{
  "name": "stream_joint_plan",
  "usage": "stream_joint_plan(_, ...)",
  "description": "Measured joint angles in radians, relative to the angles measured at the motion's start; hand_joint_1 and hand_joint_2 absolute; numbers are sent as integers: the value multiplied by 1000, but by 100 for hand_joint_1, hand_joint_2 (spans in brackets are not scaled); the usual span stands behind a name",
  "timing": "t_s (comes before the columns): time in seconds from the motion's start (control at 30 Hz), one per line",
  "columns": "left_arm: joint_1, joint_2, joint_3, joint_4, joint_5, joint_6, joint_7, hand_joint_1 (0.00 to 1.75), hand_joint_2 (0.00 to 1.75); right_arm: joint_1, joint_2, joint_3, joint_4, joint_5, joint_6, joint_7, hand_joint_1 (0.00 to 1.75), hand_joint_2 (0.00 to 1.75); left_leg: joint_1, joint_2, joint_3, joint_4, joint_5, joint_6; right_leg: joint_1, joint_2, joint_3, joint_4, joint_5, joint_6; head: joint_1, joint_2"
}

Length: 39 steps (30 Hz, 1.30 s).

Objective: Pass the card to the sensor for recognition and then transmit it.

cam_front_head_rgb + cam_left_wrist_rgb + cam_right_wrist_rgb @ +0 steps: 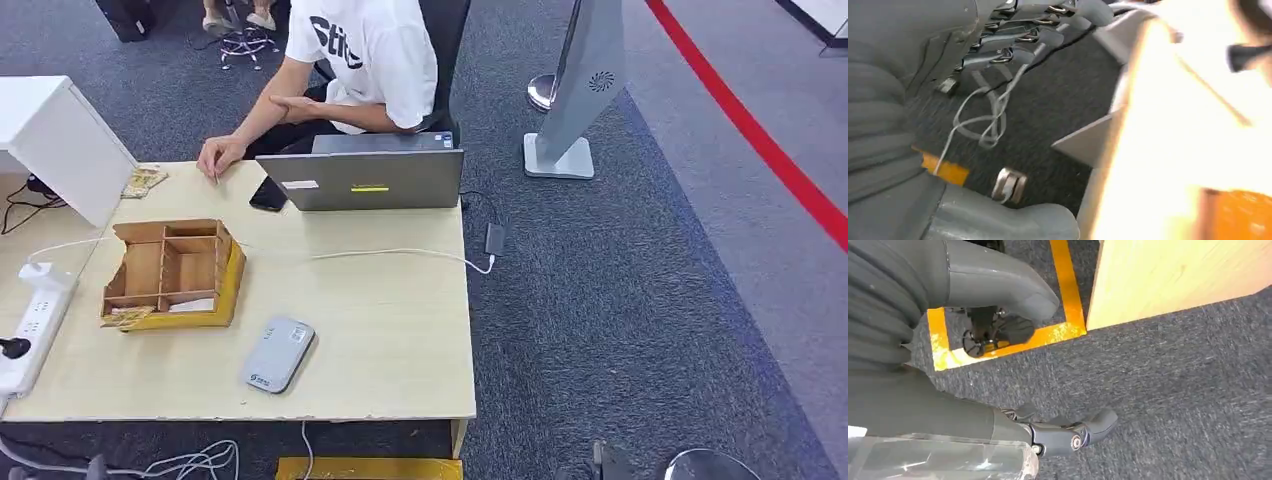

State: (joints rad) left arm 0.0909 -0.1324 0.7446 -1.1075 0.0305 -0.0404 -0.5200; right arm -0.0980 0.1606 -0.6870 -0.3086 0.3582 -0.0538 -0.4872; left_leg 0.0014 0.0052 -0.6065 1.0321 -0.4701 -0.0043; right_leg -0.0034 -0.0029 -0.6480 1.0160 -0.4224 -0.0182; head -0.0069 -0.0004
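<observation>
A: What does the head view give us of the room?

B: Dark grey carpet with a red line running across it at the right, and a pale wooden table in the middle. A person in a white shirt sits behind a grey laptop at the far edge, one hand resting on the tabletop.

A: And the sensor?

B: A flat grey card reader lies near the table's front edge, just beside a wooden divided box. Something pale lies in the box's near compartments; I cannot tell whether it is the card. A white power strip sits at the left edge, and a white cable crosses the table behind the box.

A: Left wrist view?

B: The left hand hangs beside the table, above carpet and loose white cables. Its fingers are apart and hold nothing. The picture is blurred and overexposed toward the table.

A: Right wrist view?

B: The right hand hangs over the carpet near a yellow floor marking and the table's corner. Thumb and fingers are spread wide, nothing between them.
</observation>
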Motion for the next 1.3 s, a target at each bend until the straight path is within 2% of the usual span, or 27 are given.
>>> stream_joint_plan(0.17, 26, -4, -89, -132, -70, 89, -22, 0, 175, -8, 7, -3, 3, 23, -26, -20, 0, 175, 0, 0, 0, 0, 0, 0, 0, 0, 0, 0, 0, 0, 0, 0)
stream_joint_plan(0.37, 36, 0, -227, -267, -166, 194, -46, 0, 175, -21, 12, -8, 8, 55, -24, -29, 0, 175, 0, 0, 0, 1, 0, 0, 0, 0, 0, 0, 1, 0, 0, 0)
stream_joint_plan(0.57, -19, 36, -372, -331, -297, 269, -43, 0, 175, -43, 17, -8, 14, 96, -13, -19, 0, 175, 0, 0, 0, 1, 2, 0, 0, 0, 0, 0, 2, 0, 0, 0)
stream_joint_plan(0.87, -190, 92, -519, -309, -480, 296, 31, 0, 175, -67, 20, -8, 22, 100, 84, 29, 0, 175, 0, 0, 0, 1, 3, -1, 0, 1, -1, 0, 5, -1, 0, 0)
stream_joint_plan(1.3, -463, 163, -701, -103, -733, 334, 127, 0, 175, -105, 29, -8, 38, 109, 169, 79, 0, 175, 0, 0, 0, 2, 5, 0, 0, 1, -1, 0, 6, -1, 0, 0)
